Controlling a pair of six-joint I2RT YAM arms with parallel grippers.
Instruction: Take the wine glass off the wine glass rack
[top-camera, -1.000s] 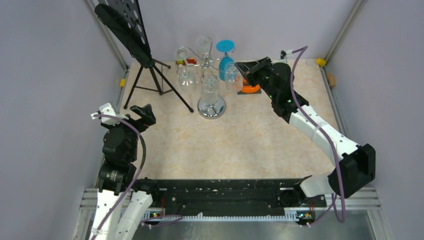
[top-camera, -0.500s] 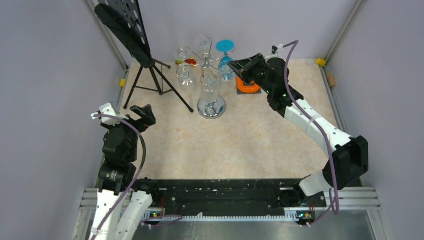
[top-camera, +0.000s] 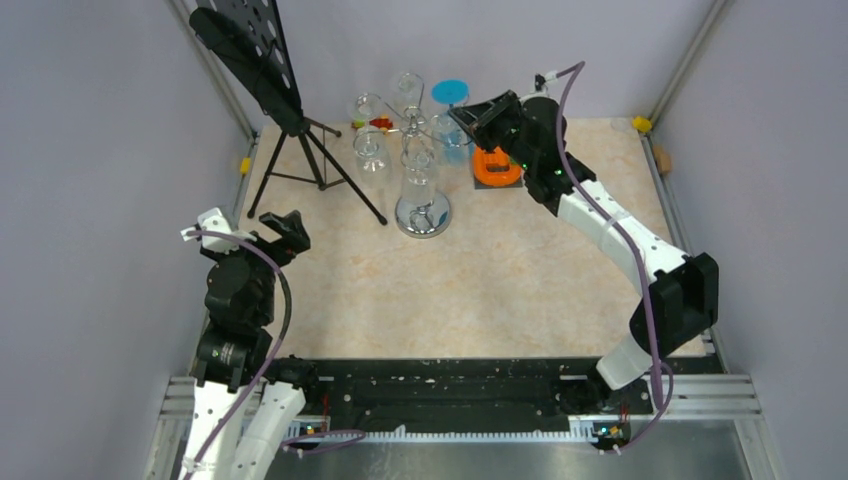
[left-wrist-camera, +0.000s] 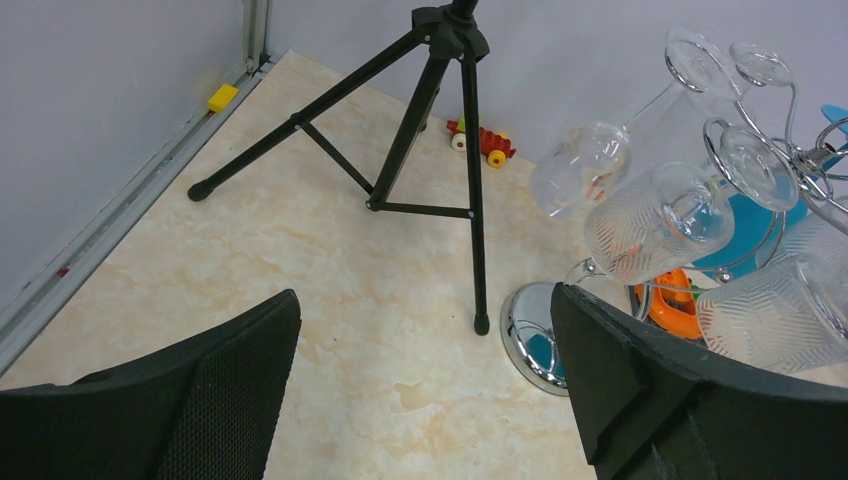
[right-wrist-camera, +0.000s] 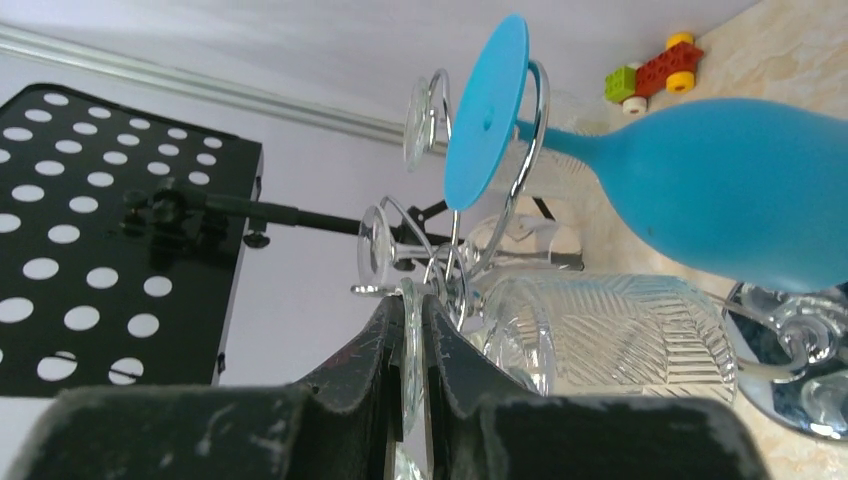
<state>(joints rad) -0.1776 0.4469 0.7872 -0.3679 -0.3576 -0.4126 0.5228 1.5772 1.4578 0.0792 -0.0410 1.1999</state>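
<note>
Top view: the wine glass rack (top-camera: 421, 208), chrome wire on a round mirrored base, stands at the far middle of the marbled beige bench (top-camera: 480, 280). A matte black perforated music stand (top-camera: 255, 55) on a tripod is to its left and an orange item (top-camera: 497, 167) to its right. The right tool (top-camera: 462, 115) is raised at the rack's right-hand hooks, beside the flat round foot of a blue wine glass (top-camera: 450, 92). The left tool (top-camera: 284, 226) sits near the left edge, well apart from the rack. Left wrist view: its black textured fingers (left-wrist-camera: 235, 375) are spread wide; smooth and ribbed clear glasses (left-wrist-camera: 650, 215) hang bowl-down from the rack. Right wrist view: the right tool's fingers (right-wrist-camera: 365, 375) are pressed almost together, pinching the thin clear disc foot of a clear wine glass (right-wrist-camera: 411, 345), close against the curled wire hooks. Whether that foot rests in a hook cannot be told.
</note>
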